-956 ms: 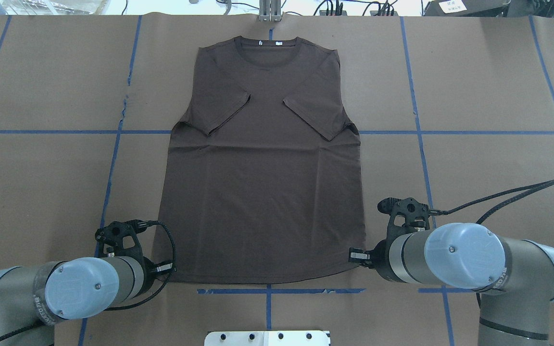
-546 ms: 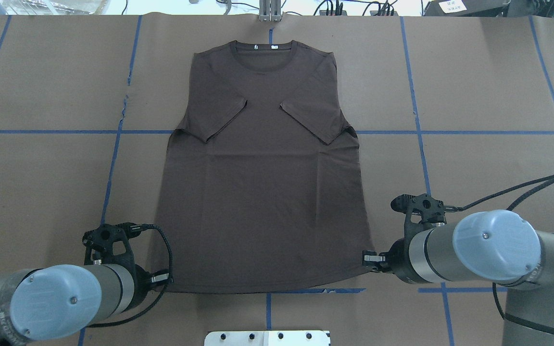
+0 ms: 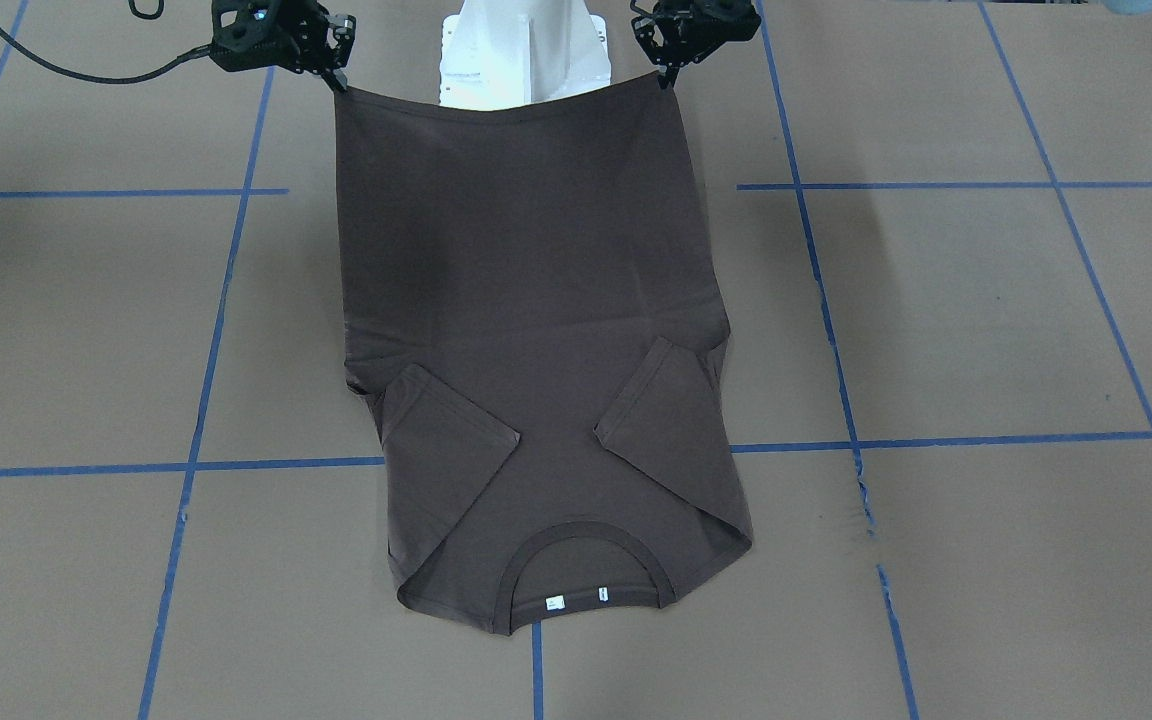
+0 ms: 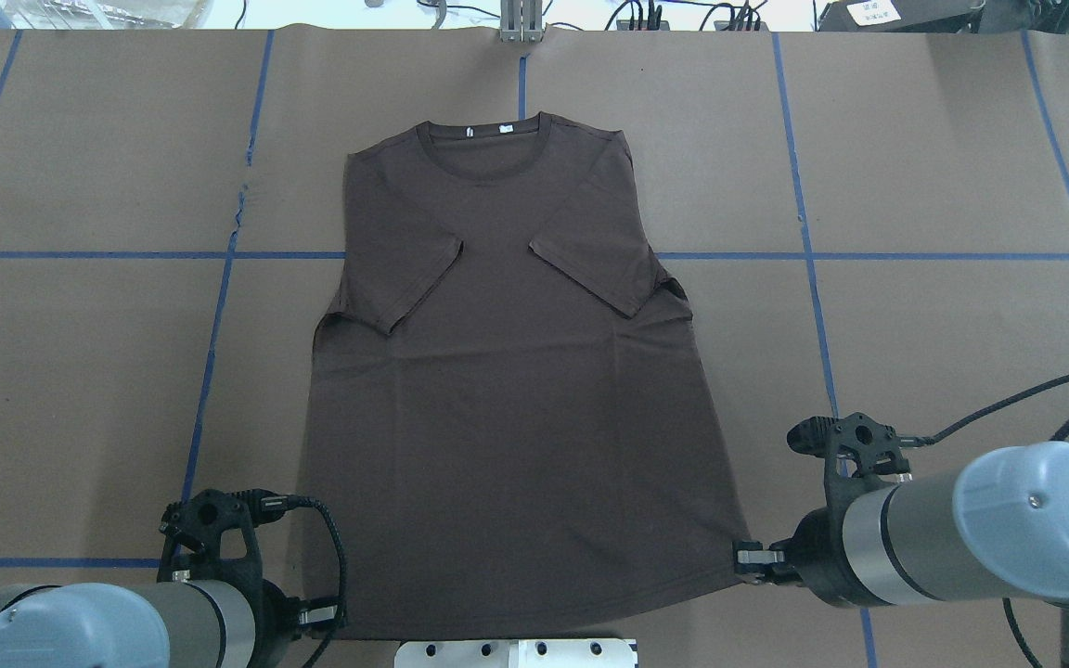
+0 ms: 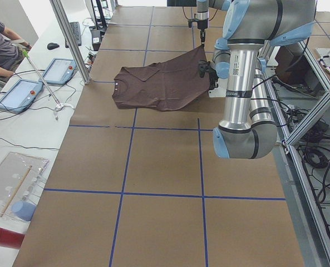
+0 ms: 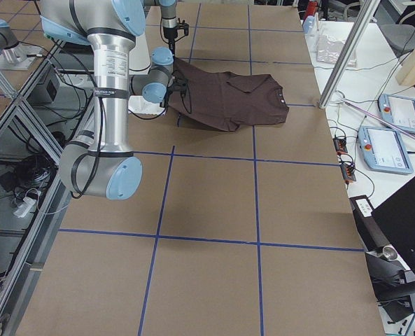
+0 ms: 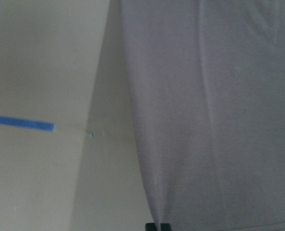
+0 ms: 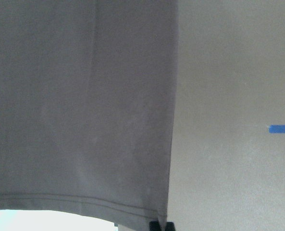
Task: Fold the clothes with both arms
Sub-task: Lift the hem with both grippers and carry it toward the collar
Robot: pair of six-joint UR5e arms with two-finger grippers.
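T-shirt: the dark brown T-shirt point(image 4: 507, 371) lies front-up along the middle of the brown paper-covered table point(image 4: 915, 186), collar point(image 4: 488, 139) at the far end, both short sleeves folded inward over the body.
Hem: the near edge is raised off the table and stretched between the two grippers, over the white pedestal base point(image 3: 521, 50); the collar half rests flat.
Left gripper point(image 4: 335, 614): pinched shut on the hem corner on the robot's left.
Right gripper point(image 4: 746, 558): likewise clamped on the opposite hem corner.
Step in hand: judged to be the lengthwise fold, with both hem corners gripped and lifted.
Next move: likely carrying both corners together toward the collar, level and evenly spaced, so the hem lands square across the shoulders before release.
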